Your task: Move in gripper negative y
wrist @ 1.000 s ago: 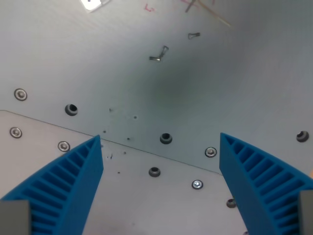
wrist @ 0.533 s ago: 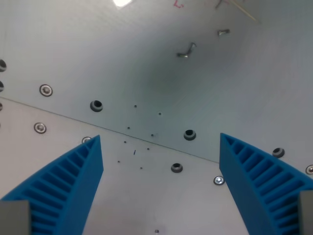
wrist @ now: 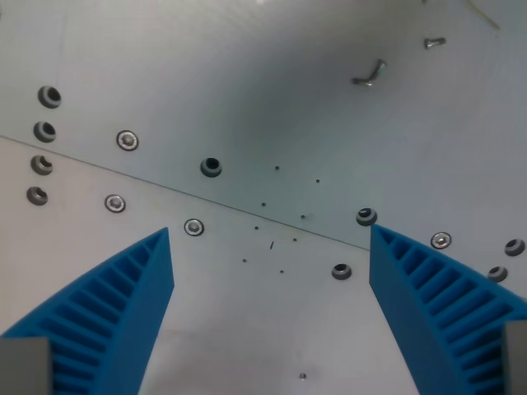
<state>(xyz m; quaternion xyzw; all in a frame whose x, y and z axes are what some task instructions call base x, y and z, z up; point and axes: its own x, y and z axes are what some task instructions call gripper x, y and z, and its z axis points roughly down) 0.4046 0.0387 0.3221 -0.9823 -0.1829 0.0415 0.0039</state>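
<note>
The claw (wrist: 270, 309) is released: its two blue ribbed fingers stand wide apart with nothing between them. One finger (wrist: 107, 321) fills the 7 o'clock corner of the wrist view; the other finger (wrist: 440, 317) fills the 5 o'clock corner. Both fingertips end at about the same height in the frame, just below the middle. The claw itself is the task's thing, and it hangs over the grey metal counter (wrist: 247, 82) without touching any part shown.

Between the fingers the counter surface is bare metal with a scatter of small dark specks (wrist: 272, 244) near the centre. A straight seam (wrist: 165, 188) crosses the counter from 9 o'clock down toward 4 o'clock, dividing a darker plate above from a lighter plate below.

Fasteners follow both sides of the seam. Just above the fingertip on the wrist view's left sits a screw head (wrist: 193, 227); further toward 9 o'clock lie another screw (wrist: 115, 203) and a cluster of holes (wrist: 43, 148). Above the seam, near the centre, is a dark hole (wrist: 211, 167). Toward 3 o'clock, a hole (wrist: 366, 216) lies beside the fingertip on the wrist view's right, and another (wrist: 341, 271) lies just below the seam.

At 1 o'clock, well apart from the claw, a small bent metal piece (wrist: 369, 74) lies loose on the counter, with a short screw (wrist: 435, 42) beyond it.
</note>
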